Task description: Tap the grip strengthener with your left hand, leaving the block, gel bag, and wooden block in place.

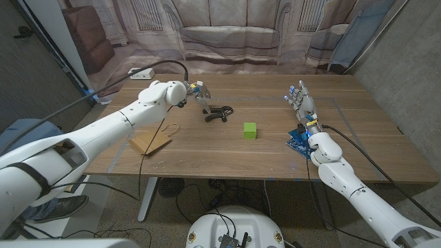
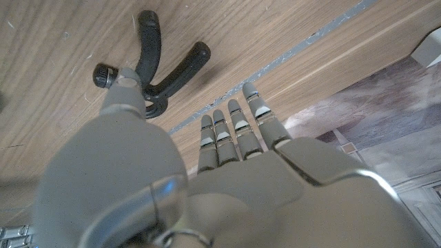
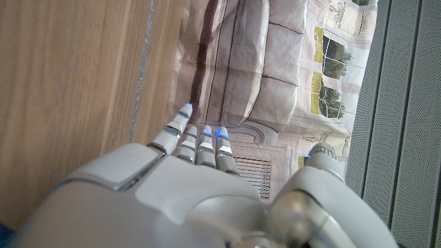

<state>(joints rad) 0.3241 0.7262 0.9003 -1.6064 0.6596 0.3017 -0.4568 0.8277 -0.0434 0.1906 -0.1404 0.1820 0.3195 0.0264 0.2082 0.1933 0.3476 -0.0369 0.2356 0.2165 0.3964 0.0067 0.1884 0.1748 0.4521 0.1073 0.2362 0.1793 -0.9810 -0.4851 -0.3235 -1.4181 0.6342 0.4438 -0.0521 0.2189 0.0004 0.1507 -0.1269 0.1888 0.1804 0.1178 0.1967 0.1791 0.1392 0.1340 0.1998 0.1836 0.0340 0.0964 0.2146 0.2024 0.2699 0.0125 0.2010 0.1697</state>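
The black grip strengthener [image 1: 218, 114] [image 2: 155, 62] lies left of the table's middle, its two handles spread. My left hand [image 1: 196, 91] [image 2: 227, 158] hovers just behind it, holding nothing, fingers stretched out straight. The thumb tip overlaps the strengthener's coil end in the left wrist view; whether they touch I cannot tell. A green block [image 1: 249, 130] sits to the right of the strengthener. A tan wooden block [image 1: 149, 142] lies near the front left. The blue gel bag [image 1: 300, 140] lies partly under my right wrist. My right hand [image 1: 303, 105] [image 3: 200, 179] stands over it, fingers straight, holding nothing.
A white power strip [image 1: 141, 71] lies at the table's back left corner. A grey tape line [image 2: 289, 55] runs across the wood beyond my left fingers. The table [image 1: 358, 145] has bare wood at the right and front middle.
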